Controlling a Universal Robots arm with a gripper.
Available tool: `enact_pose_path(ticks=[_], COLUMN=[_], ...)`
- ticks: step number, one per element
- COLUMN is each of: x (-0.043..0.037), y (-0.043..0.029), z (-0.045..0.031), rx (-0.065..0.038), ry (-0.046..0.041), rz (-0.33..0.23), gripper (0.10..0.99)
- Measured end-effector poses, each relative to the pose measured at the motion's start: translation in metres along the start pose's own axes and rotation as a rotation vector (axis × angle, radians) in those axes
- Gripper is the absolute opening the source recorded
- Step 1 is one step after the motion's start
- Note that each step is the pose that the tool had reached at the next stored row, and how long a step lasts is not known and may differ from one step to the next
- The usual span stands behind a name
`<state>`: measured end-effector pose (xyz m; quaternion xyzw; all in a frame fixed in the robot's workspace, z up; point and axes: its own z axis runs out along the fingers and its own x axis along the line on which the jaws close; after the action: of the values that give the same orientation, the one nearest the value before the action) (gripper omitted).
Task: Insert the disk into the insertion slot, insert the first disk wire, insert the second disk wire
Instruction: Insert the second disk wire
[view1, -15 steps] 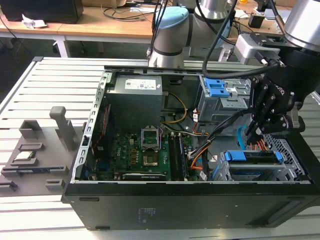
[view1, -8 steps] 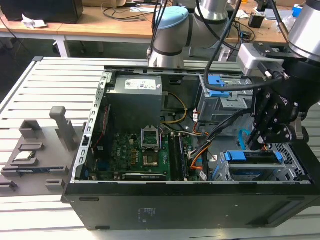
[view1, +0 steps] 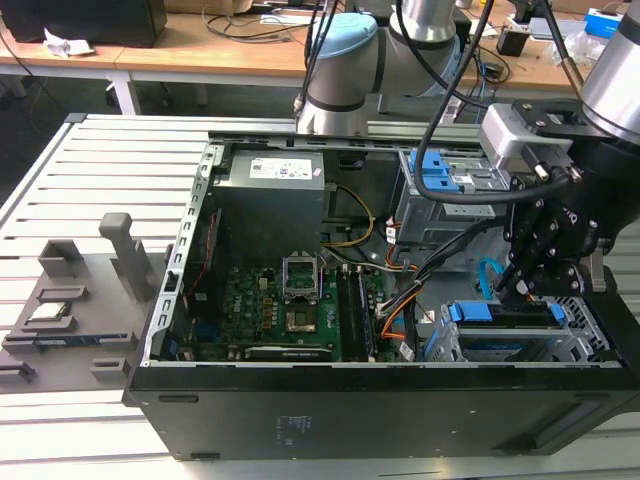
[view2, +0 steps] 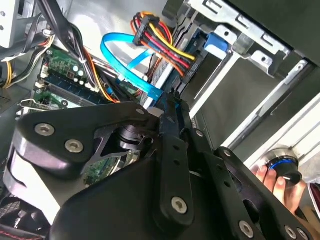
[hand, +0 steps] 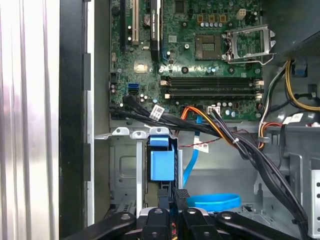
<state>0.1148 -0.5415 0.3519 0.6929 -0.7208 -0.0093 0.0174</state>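
Note:
The disk (view1: 500, 312) lies in its blue carrier inside the insertion slot (view1: 578, 338), the low grey cage at the case's front corner on the exterior view's right. In the first wrist view the disk's blue carrier (hand: 162, 162) sits in the insertion slot (hand: 125, 170). My gripper (view1: 522, 290) hangs just behind the disk. Its fingers (view2: 172, 115) are pressed together at the end of a flat blue wire (view2: 125, 65). That blue wire (hand: 215, 201) loops beside my gripper (hand: 172, 197). A red, yellow and black wire bundle (view2: 160, 37) runs to a black plug at the disk's back.
A taller grey cage with blue latches (view1: 440, 180) stands behind the gripper. The motherboard (view1: 290, 300) and power supply (view1: 272, 200) take up the rest of the case. Black cable bundles (hand: 235, 145) cross near the slot. A hand (view2: 272, 177) rests by a blue-ringed knob outside the case.

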Motion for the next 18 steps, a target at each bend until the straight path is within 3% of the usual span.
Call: enact_pose_path(ticks=[5, 18], x=[-0.0002, -0.0004], y=[-0.0043, -0.0065], z=[0.0037, 0.0122], rx=[0.000, 0.000], ry=[0.0001, -0.0001], rz=[-0.002, -0.004], gripper=[0.161, 0.161])
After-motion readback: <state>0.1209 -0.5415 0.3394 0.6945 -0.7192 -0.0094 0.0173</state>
